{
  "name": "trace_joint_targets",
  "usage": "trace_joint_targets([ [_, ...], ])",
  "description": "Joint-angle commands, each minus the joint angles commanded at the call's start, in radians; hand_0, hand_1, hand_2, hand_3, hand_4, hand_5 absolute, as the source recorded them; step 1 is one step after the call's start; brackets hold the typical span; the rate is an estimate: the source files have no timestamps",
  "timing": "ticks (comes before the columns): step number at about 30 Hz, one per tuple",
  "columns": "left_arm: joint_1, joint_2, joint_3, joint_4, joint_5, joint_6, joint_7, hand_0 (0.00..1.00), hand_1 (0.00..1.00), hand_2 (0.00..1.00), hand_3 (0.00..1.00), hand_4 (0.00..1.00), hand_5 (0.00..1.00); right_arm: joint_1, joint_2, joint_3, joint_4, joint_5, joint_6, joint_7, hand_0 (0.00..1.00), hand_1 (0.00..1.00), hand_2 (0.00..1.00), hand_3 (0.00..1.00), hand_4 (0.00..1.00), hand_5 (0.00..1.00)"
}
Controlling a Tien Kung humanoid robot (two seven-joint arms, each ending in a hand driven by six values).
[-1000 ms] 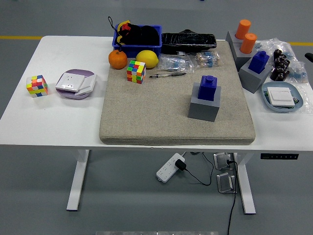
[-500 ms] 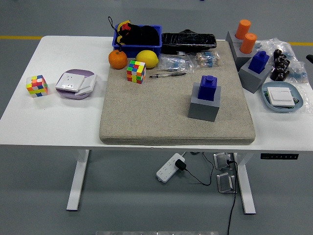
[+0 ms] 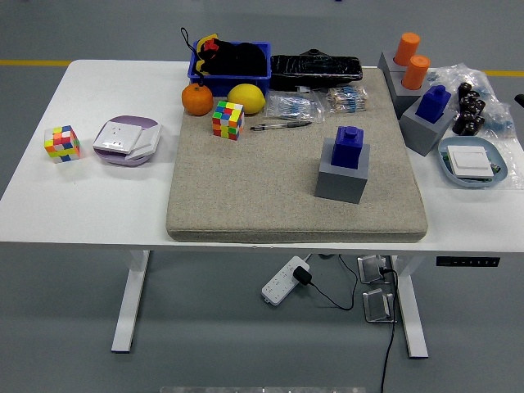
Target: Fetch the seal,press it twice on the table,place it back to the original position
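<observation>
A blue seal [image 3: 350,146] stands upright on its grey block [image 3: 341,178], right of centre on the beige mat [image 3: 246,188]. A second blue seal [image 3: 433,103] sits on another grey block [image 3: 426,130] just off the mat's right edge. Behind it, two orange seals [image 3: 416,72] stand on a grey holder. Only a small dark tip [image 3: 520,100] shows at the right edge of the picture, level with the second blue seal; it looks like part of my right arm. My left arm is out of view.
On the mat's far side lie a Rubik's cube [image 3: 228,119], an orange [image 3: 196,99], a lemon [image 3: 246,98], pens [image 3: 281,124] and small bags. A blue bin [image 3: 230,64] stands behind. Far left are another cube [image 3: 62,142] and a purple-white box [image 3: 127,140]. A blue dish [image 3: 473,162] sits right.
The dark tip at the right edge has slipped slightly further right and down, but still shows. Nothing on the table has moved.
</observation>
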Motion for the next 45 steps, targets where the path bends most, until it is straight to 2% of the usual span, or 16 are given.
trace_joint_targets([
  [12, -0.002, 0.003, 0.003, -0.002, 0.001, 0.001, -0.001, 0.824, 0.797, 0.762, 0.815, 0.745, 0.305, -0.004, 0.000, 0.001, -0.001, -0.001, -0.001, -0.003, 0.887, 0.871, 0.851, 0.843, 0.998, 0.354],
  [45, 0.003, -0.010, -0.021, 0.001, 0.001, -0.001, 0.000, 0.824, 0.798, 0.762, 0.814, 0.744, 0.305, -0.001, 0.011, -0.010, 0.009, -0.008, -0.007, -0.022, 0.888, 0.865, 0.842, 0.839, 0.998, 0.361],
])
